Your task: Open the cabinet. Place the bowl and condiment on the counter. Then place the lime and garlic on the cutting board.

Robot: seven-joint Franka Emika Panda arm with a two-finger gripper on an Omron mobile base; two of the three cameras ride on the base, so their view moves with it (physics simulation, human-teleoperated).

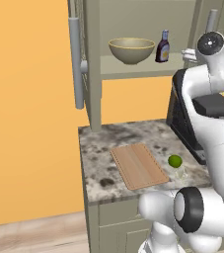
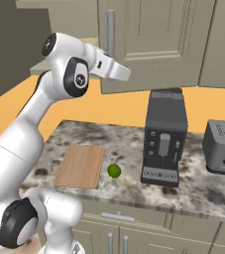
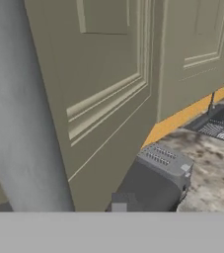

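Up by the cabinet (image 1: 133,20), the gripper (image 1: 188,53) is reaching beside the shelf; I cannot tell whether its fingers are apart or together. From the left, one door is standing open, the bowl (image 1: 131,50) and the condiment (image 1: 163,47) sitting side by side on the shelf. Down on the counter (image 1: 96,163), the lime (image 1: 175,161) is lying just beside the cutting board (image 1: 138,166), with the garlic (image 1: 180,172) against it. From the right, the hand is hanging before a door handle (image 2: 110,33), above a coffee machine (image 2: 165,136) and toaster (image 2: 223,146). Through the hand camera, that handle is looming close against the door panel.
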